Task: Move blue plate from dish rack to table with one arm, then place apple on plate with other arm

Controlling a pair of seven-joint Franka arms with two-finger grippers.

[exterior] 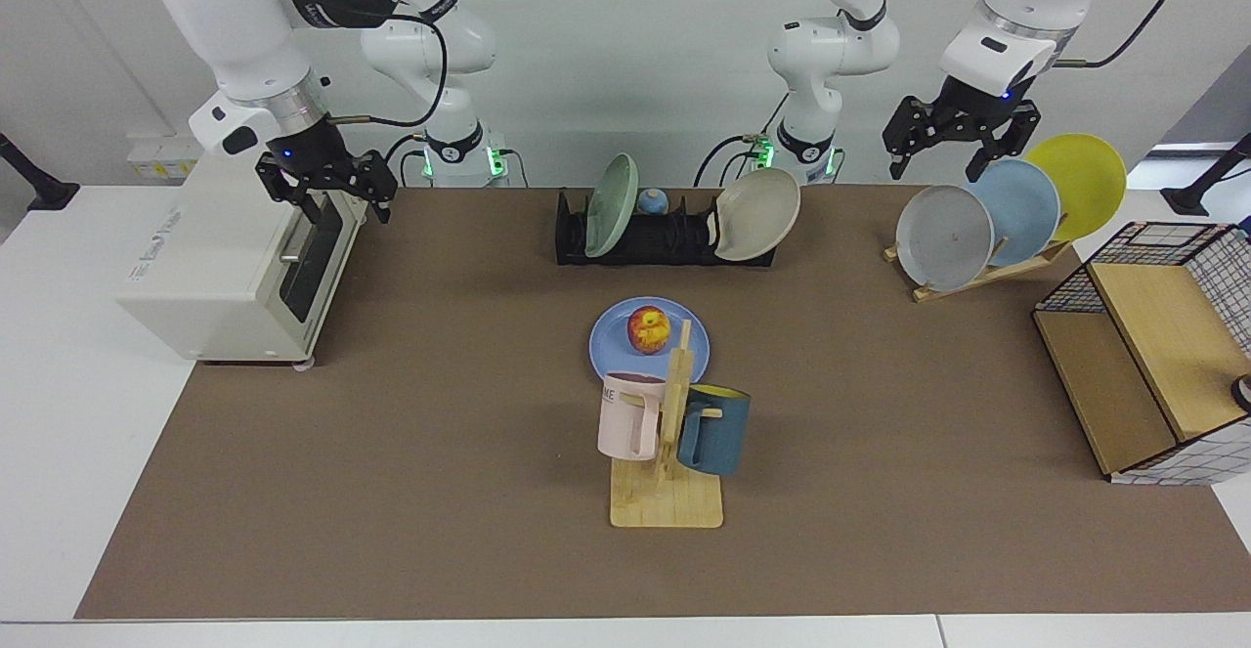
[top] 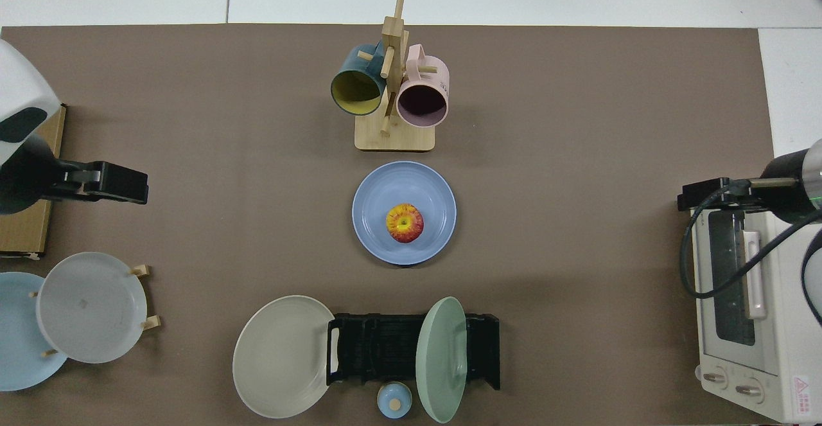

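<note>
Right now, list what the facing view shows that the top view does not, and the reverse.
Facing view only: both arm bases and the yellow plate on the wooden rack.

Top view only: the view deep into the mugs.

Both: the two open grippers, and the apple on the blue plate, on the table before the dish rack.

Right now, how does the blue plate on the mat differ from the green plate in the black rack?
The blue plate lies flat on the table; the green plate stands on edge in the dish rack. The blue plate carries the apple; the green plate carries nothing. The blue plate is cornflower blue, the green plate pale green. Both are round, shallow and similar in width, and no gripper touches either.
</note>
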